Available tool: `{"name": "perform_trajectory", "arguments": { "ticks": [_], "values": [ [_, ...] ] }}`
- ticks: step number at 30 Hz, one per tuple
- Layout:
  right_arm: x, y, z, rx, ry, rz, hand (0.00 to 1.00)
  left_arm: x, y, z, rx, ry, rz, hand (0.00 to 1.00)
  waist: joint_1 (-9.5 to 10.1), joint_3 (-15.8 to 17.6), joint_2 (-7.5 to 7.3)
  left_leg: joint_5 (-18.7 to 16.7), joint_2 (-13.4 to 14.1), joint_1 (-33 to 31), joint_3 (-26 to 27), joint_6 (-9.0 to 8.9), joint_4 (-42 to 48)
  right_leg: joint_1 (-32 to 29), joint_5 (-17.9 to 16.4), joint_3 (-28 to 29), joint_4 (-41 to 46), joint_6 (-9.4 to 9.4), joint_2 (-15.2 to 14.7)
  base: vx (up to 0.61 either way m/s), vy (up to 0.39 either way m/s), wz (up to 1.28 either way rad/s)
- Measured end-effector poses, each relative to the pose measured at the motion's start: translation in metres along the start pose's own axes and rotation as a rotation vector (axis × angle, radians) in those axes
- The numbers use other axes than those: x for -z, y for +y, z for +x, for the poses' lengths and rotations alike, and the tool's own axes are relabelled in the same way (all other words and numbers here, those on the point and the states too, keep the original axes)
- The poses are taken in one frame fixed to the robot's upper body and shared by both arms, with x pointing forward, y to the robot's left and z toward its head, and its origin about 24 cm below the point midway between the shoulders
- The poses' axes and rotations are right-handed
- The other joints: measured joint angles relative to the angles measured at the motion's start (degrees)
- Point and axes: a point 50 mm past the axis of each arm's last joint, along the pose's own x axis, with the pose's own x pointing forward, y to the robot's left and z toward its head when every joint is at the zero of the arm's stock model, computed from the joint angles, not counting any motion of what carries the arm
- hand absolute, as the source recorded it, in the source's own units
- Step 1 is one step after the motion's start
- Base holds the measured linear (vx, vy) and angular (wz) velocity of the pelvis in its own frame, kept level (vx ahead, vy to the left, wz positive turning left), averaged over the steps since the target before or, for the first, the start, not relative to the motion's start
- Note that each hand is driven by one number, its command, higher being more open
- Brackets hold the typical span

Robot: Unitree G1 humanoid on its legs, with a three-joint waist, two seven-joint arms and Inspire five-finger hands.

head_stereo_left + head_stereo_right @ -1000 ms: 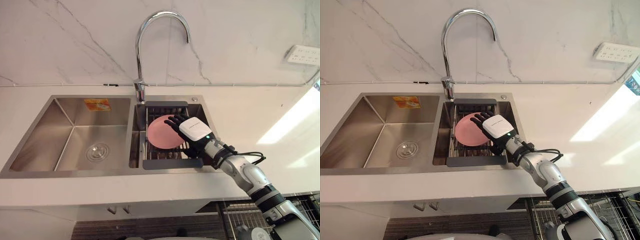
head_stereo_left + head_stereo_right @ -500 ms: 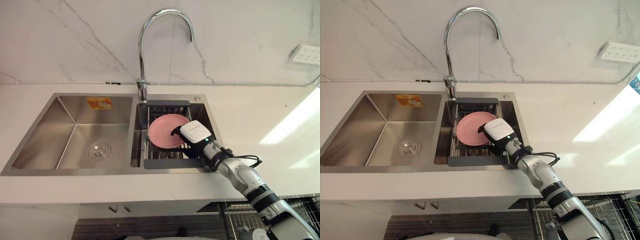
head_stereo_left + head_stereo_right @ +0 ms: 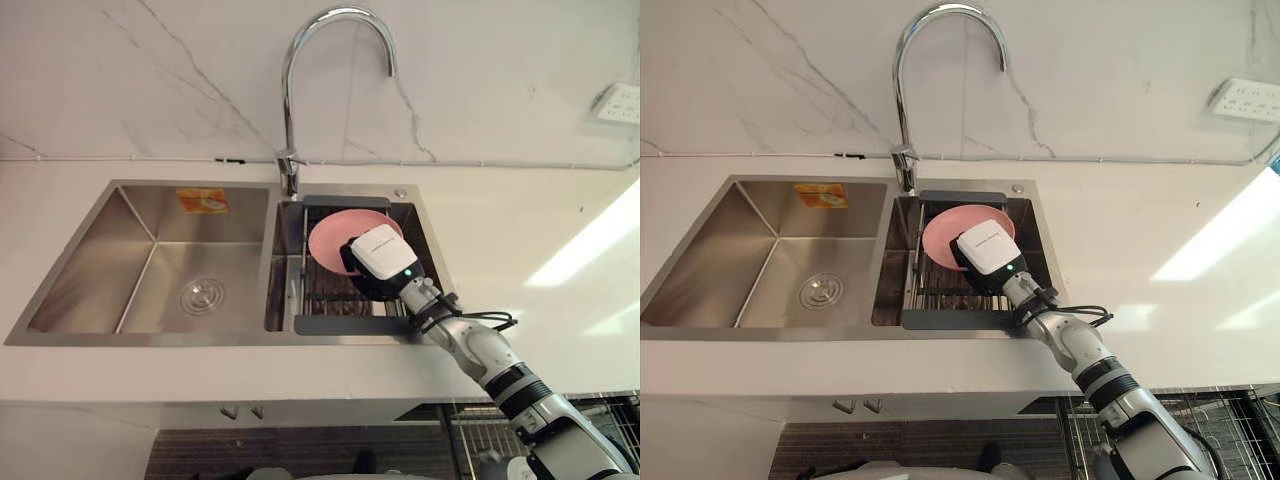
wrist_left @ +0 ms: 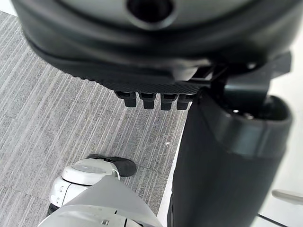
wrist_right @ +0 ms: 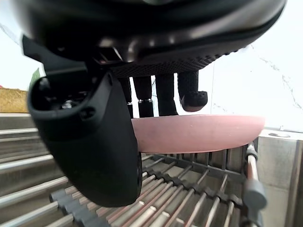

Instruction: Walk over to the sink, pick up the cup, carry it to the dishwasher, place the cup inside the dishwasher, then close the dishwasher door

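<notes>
The right robot hand (image 3: pixel 378 262) reaches into the right basin of the steel sink (image 3: pixel 150 250), where a pink plate (image 3: pixel 330 240) sits over a dark drying rack (image 3: pixel 340 324). In the right wrist view the fingers (image 5: pixel 163 97) lie across the top of the plate and the thumb (image 5: pixel 90 142) comes up against its near rim from below, so the robot hand is closed on the plate in a pinch. The plate's far edge stands a little above the bars of the rack. The tap (image 3: pixel 290 90) arches over the divide between the two basins, and the white desk (image 3: pixel 500 230) runs around the sink. The left robot hand (image 4: pixel 156 78) hangs over the striped grey floor (image 4: pixel 57 113), its fingers relaxed and holding nothing.
</notes>
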Motion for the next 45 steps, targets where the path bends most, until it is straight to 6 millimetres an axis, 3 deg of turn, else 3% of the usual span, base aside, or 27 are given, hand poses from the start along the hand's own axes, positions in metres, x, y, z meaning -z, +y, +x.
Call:
{"name": "perform_trajectory", "arguments": {
  "ticks": [9,15,17,20,23,25,27,28,29,30,31,32,34,35,36,37,38,39,40,41,42,43,45],
  "values": [
    [0.001,-0.025,0.004,0.084,0.007,0.120,0.00,0.001,-0.001,0.000,0.001,-0.004,-0.004,1.00,-0.29,0.1,0.24,0.0,-0.1,0.1,0.2,0.00,0.1,0.1,0.1,0.3,0.0,0.07,-0.1,0.00,0.000,0.00],
    [0.008,-0.036,-0.021,0.140,0.094,0.242,0.00,0.003,-0.002,-0.001,-0.029,0.004,-0.017,1.00,-0.75,0.4,0.58,0.0,0.0,-0.1,0.2,0.01,0.3,0.0,0.1,0.5,0.0,0.11,0.0,0.00,0.000,0.01],
    [0.019,-0.054,-0.037,0.213,0.147,0.242,0.00,-0.002,-0.003,-0.001,-0.024,-0.006,-0.019,1.00,-1.03,0.4,0.59,-0.3,0.0,-1.6,-0.4,0.31,1.6,-0.7,0.1,0.2,0.0,0.06,-0.1,0.00,0.010,0.09],
    [0.035,-0.075,-0.045,0.294,0.193,0.204,0.00,-0.005,-0.007,-0.002,-0.010,-0.019,-0.014,1.00,-1.27,0.6,1.01,-2.4,0.3,-4.0,-0.6,0.65,6.6,-1.6,0.3,1.2,0.6,-0.18,0.1,-0.02,0.023,-0.19],
    [0.052,-0.093,-0.052,0.352,0.237,0.148,0.00,-0.007,-0.010,-0.003,0.019,-0.038,-0.003,1.00,-1.53,1.5,2.49,-5.4,0.8,-5.7,-1.5,1.46,13.7,-3.2,0.3,5.5,3.5,-0.24,0.4,-0.09,0.077,-0.74],
    [0.063,-0.105,-0.059,0.402,0.279,0.100,0.00,-0.015,-0.014,-0.004,0.053,-0.077,0.076,1.00,-2.77,2.1,3.46,-7.2,0.2,-7.4,-4.2,1.65,15.3,-7.8,0.3,9.3,7.8,-0.19,0.5,-0.18,0.126,-1.02],
    [0.074,-0.111,-0.066,0.444,0.349,0.086,0.00,-0.028,-0.018,-0.005,0.095,-0.142,0.180,1.00,-3.34,3.5,3.46,-9.2,-1.1,-9.0,-4.2,1.94,17.9,-12.1,0.2,13.6,12.5,0.23,0.5,-0.25,0.149,-1.13],
    [0.081,-0.113,-0.072,0.461,0.392,0.093,0.00,-0.035,-0.017,-0.006,0.113,-0.170,0.223,1.00,-4.71,4.8,2.91,-11.3,-1.7,-10.1,-2.6,3.57,21.1,-14.2,-0.3,16.5,14.8,1.55,0.4,-0.33,0.148,-0.97],
    [0.084,-0.114,-0.077,0.470,0.420,0.091,0.00,-0.037,-0.015,-0.006,0.114,-0.168,0.232,1.00,-5.43,5.1,3.32,-11.1,-1.4,-9.9,-1.0,4.44,21.3,-13.8,-1.3,16.8,14.1,2.40,0.2,-0.33,0.129,-0.90],
    [0.086,-0.114,-0.080,0.474,0.438,0.091,0.00,-0.036,-0.013,-0.006,0.110,-0.161,0.229,1.00,-5.70,5.0,3.73,-10.8,-1.0,-9.8,0.2,4.95,20.9,-14.2,-2.7,15.6,15.5,1.94,-0.1,-0.28,0.110,-0.90],
    [0.088,-0.116,-0.084,0.496,0.453,0.091,0.00,-0.034,-0.008,-0.005,0.093,-0.144,0.220,1.00,-5.73,5.2,4.04,-10.0,0.0,-9.6,3.3,4.46,20.5,-17.0,-6.3,11.2,24.6,-1.95,-1.8,-0.22,0.095,-1.16],
    [0.088,-0.117,-0.085,0.509,0.451,0.086,0.00,-0.030,0.001,-0.005,0.071,-0.117,0.185,1.00,-5.64,5.2,4.14,-9.5,1.3,-8.9,6.4,4.53,19.9,-17.9,-9.8,5.7,33.7,-3.64,-4.1,-0.18,0.096,-1.27],
    [0.086,-0.118,-0.083,0.515,0.430,0.084,0.00,-0.020,0.016,-0.005,0.027,-0.081,0.115,1.00,-4.69,5.1,4.16,-9.1,3.9,-7.9,11.1,4.23,19.4,-15.0,-13.6,-3.0,42.9,-7.49,-8.8,-0.12,0.025,-1.41],
    [0.085,-0.120,-0.081,0.520,0.413,0.082,0.00,-0.015,0.024,-0.006,0.003,-0.068,0.094,1.00,-4.01,4.8,3.84,-9.0,5.6,-7.7,14.0,4.08,19.7,-12.5,-14.8,-6.7,46.6,-7.74,-12.5,-0.09,-0.036,-1.42],
    [0.084,-0.120,-0.080,0.521,0.406,0.081,0.00,-0.014,0.027,-0.006,-0.005,-0.064,0.095,1.00,-3.78,4.3,3.51,-9.0,6.2,-8.0,15.3,4.02,20.3,-11.4,-14.7,-8.1,47.6,-7.86,-14.5,-0.05,-0.071,-1.39],
    [0.082,-0.122,-0.075,0.525,0.385,0.083,0.00,-0.014,0.033,-0.006,-0.021,-0.062,0.093,1.00,-3.13,3.4,2.29,-9.0,7.1,-9.3,17.2,3.90,21.9,-9.2,-10.1,-9.8,45.7,-8.26,-18.1,-0.03,-0.177,-1.53],
    [0.081,-0.124,-0.068,0.529,0.361,0.084,0.00,-0.016,0.032,-0.005,-0.019,-0.061,0.076,1.00,-1.35,3.1,2.70,-8.5,8.9,-10.1,18.3,3.15,22.5,-9.5,-10.0,-12.4,41.7,-7.37,-16.4,-0.05,-0.246,-2.05],
    [0.079,-0.121,-0.062,0.508,0.344,0.097,0.00,-0.013,0.031,-0.004,-0.011,-0.043,0.040,1.00,-0.22,2.0,3.43,-6.9,10.9,-9.3,19.5,0.91,19.1,-7.9,-10.4,-15.3,34.7,-6.30,-13.0,-0.05,-0.268,-1.72],
    [0.078,-0.119,-0.060,0.501,0.339,0.101,0.00,-0.012,0.032,-0.004,-0.012,-0.039,0.032,1.00,-0.16,1.4,3.23,-6.4,11.1,-9.1,20.4,0.12,18.0,-7.2,-11.0,-16.2,31.6,-5.01,-11.9,-0.03,-0.219,-1.39],
    [0.078,-0.118,-0.057,0.491,0.329,0.108,0.00,-0.015,0.034,-0.002,-0.033,-0.019,-0.005,1.00,-0.10,0.5,1.22,-6.0,10.9,-9.6,23.0,-0.46,18.3,-6.4,-13.5,-16.8,26.2,-0.90,-11.2,-0.01,-0.187,-0.76],
    [0.078,-0.117,-0.056,0.480,0.328,0.112,0.00,-0.014,0.034,-0.002,-0.036,-0.010,-0.025,1.00,-0.17,0.2,0.57,-6.0,10.9,-9.9,23.8,-0.49,19.1,-5.7,-14.3,-16.6,23.3,0.80,-10.5,0.00,-0.264,-0.76],
    [0.078,-0.114,-0.056,0.452,0.332,0.122,0.00,-0.014,0.028,-0.001,-0.022,-0.002,-0.038,1.00,-0.44,0.2,0.90,-6.1,12.1,-10.2,24.5,-0.57,20.5,-3.6,-13.4,-16.1,17.2,3.70,-7.9,0.00,-0.250,-0.41],
    [0.082,-0.099,-0.060,0.364,0.364,0.171,0.00,-0.015,0.016,-0.001,0.008,-0.004,-0.049,1.00,-1.11,-0.2,1.92,-4.9,14.1,-10.3,23.8,-1.32,20.5,-0.6,-10.4,-16.3,10.5,2.26,-3.9,-0.04,-0.279,-0.22]
  ]
}}
